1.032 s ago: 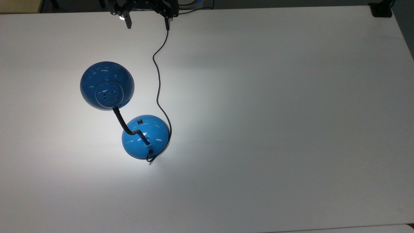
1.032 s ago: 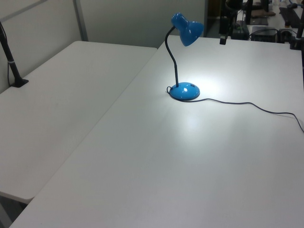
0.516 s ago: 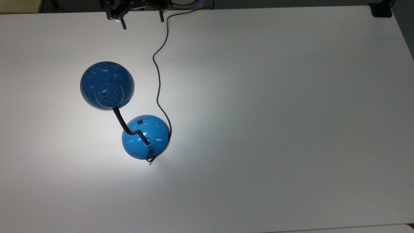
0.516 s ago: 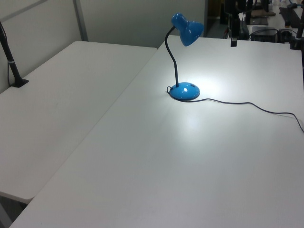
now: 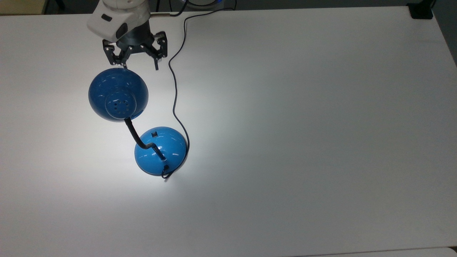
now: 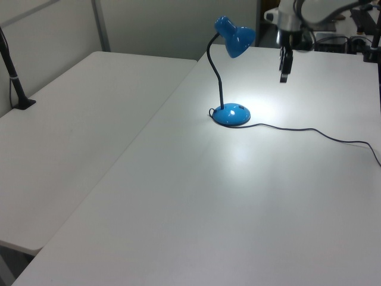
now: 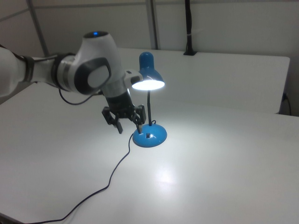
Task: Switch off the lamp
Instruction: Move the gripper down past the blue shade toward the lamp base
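Observation:
The lamp is glossy blue and lit, with a bright pool of light on the table around it. Its domed shade hangs over the table, and a black bendy neck runs to the round base, where a small black switch sits. In the right view the shade glows above the base. My gripper is open with nothing in it, just beyond the shade toward the top view's upper edge. It hovers above the table, away from the base in the left view, where the gripper hangs fingers down.
The lamp's thin black cord winds from the base past the gripper to the table's far edge. The white table stretches wide to the top view's right. A second table with a black post adjoins it.
The gripper has come in from the table's far edge toward the lamp shade and lower, and the white wrist has entered the top view. The lamp has not moved and stays lit.

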Controlling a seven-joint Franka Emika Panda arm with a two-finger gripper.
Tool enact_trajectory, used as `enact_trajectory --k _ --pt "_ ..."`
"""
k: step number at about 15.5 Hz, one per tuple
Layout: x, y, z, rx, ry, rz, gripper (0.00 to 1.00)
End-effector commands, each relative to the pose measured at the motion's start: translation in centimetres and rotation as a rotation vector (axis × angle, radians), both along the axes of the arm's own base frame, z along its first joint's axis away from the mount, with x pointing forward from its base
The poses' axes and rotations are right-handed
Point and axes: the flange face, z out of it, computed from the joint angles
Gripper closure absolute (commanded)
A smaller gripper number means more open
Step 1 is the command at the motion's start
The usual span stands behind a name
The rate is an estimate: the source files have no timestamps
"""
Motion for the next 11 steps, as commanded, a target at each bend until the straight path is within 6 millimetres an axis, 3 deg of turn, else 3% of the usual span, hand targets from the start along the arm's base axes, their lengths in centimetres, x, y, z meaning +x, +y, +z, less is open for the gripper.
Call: enact_trajectory --k 1,3,6,11 --pt "0.8 -0.7 -2.7 0.033 -0.125 -0.045 0.94" --pt "1.4 -1.4 -4.4 0.026 -0.174 -0.055 1.00" --pt "2.9 -1.2 -7.7 0.038 -0.267 -0.090 1.00" --pt "4.3 -1.0 -10.3 0.047 -0.341 -0.136 1.00"
